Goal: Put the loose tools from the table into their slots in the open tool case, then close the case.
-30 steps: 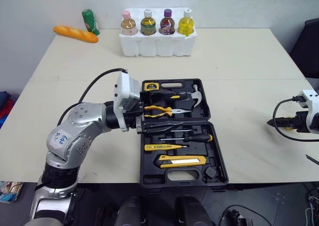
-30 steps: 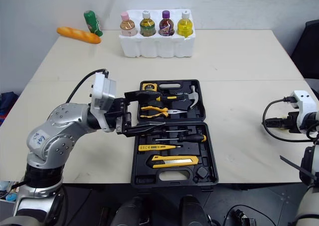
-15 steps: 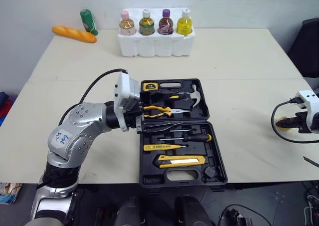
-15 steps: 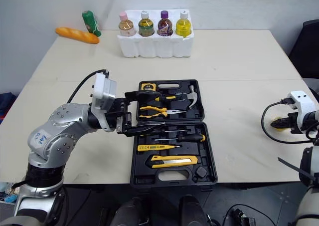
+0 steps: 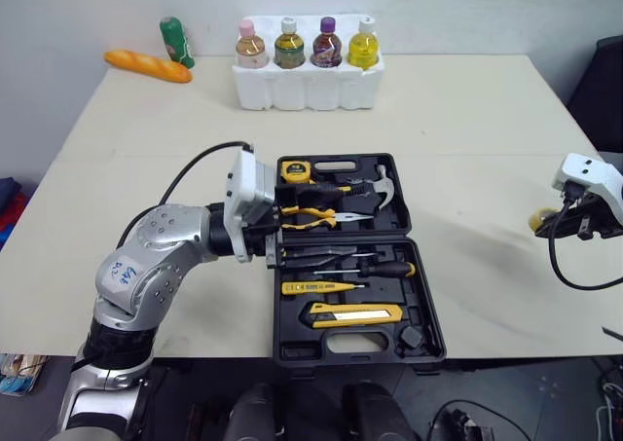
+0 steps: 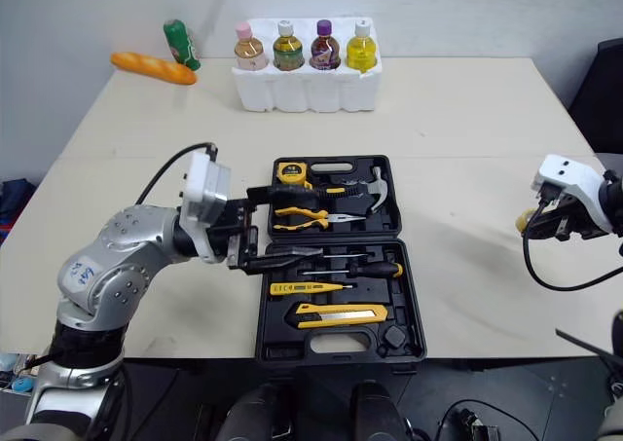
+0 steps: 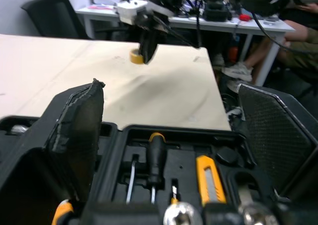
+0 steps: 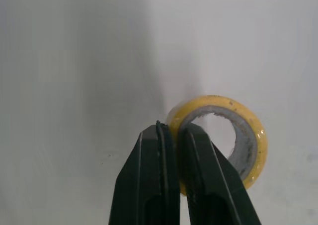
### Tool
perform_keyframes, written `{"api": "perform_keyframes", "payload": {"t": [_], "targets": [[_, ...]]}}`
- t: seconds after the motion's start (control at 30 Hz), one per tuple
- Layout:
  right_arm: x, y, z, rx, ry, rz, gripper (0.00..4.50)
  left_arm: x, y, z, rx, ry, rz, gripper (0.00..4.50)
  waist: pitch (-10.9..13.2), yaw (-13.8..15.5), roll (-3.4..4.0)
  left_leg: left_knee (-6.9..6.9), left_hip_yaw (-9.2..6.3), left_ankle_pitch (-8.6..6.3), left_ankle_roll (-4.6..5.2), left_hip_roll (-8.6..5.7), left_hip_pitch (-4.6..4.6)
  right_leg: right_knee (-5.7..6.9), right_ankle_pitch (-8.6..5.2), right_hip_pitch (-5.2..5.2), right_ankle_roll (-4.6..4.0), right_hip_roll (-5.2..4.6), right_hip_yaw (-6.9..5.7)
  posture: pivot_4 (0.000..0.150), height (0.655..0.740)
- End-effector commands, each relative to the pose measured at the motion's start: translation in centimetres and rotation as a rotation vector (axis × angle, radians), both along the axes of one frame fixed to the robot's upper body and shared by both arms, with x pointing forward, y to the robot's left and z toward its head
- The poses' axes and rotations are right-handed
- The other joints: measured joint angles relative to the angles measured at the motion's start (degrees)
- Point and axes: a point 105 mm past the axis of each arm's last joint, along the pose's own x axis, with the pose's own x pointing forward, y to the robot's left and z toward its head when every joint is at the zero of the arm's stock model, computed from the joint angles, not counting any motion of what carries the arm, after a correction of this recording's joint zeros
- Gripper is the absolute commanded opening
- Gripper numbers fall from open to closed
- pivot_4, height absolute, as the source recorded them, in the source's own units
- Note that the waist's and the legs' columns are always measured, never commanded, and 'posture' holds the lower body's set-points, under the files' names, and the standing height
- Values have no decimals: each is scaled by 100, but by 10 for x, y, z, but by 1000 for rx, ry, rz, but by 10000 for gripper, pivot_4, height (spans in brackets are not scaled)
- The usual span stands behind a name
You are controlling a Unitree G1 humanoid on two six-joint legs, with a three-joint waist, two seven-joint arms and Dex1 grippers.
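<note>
**Tool case** point(image 5: 292, 339): black, open flat at the middle of the table's front edge.
- Far half: tape measure point(image 5: 296, 170), yellow-handled pliers point(image 5: 311, 214), hammer point(image 5: 375, 183).
- Near half: black-and-yellow screwdriver point(image 5: 389, 268) with a thin driver beside it, yellow tester point(image 5: 311, 287), yellow utility knife point(image 5: 355, 313). A small black item sits in the front right corner; I cannot tell what it is.

**Left gripper** point(image 6: 275, 225): fingers point(image 7: 79, 125) spread wide over the case's left edge, holding nothing.

**Right gripper** point(image 8: 173, 135): pinched narrow on the wall of the yellow tape roll point(image 8: 259, 143), near the table's right edge and well apart from the case.

**White foam holder** point(image 5: 307, 86): at the far edge, carrying four bottles upright in a row.

**Far left corner:** baguette point(image 5: 148, 66), with a green bottle point(image 5: 175, 42) just beside it.
</note>
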Motion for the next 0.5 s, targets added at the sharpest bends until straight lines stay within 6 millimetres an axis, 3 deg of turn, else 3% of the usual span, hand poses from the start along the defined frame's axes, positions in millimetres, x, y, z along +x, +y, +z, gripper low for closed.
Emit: {"api": "perform_keyframes", "payload": {"t": [0.03, 0.13, 0.27, 0.4, 0.5], "targets": [[-25, 40, 10, 64, 51, 168, 884, -8, -1, 0, 28, -39, -40, 45000, 1, 0, 0, 5, -1, -1, 1, 0, -3, 3, -1, -2, -1, -3, 0, 1500, 7400], [-39, 58, 9, 109, 46, 192, 884, -8, -1, -3, 41, -54, -38, 45000, 1, 0, 0, 16, -2, -2, 5, -2, -5, 10, -1, -1, -2, -7, -2, 1500, 7400], [-59, 77, -11, 177, 8, 214, 884, -7, -1, -1, 15, -40, -30, 45000, 1, 10, -14, 15, -17, -4, 8, 0, -3, 6, -6, 10, -10, -10, 7, 1500, 7400], [-78, 84, -26, 160, 68, 226, 884, -13, -5, -4, 48, -7, -82, 45000, 0, 5, -14, 18, -20, -2, 12, -2, -8, 8, -6, 10, -11, -12, 14, 1500, 7400], [-78, 75, -42, 73, 50, 234, 884, -12, -7, -7, 75, -20, -95, 45000, -2, 0, -16, 20, -19, 0, 14, -3, 3, 8, -6, 20, -11, -10, 12, 1500, 7400]]}}
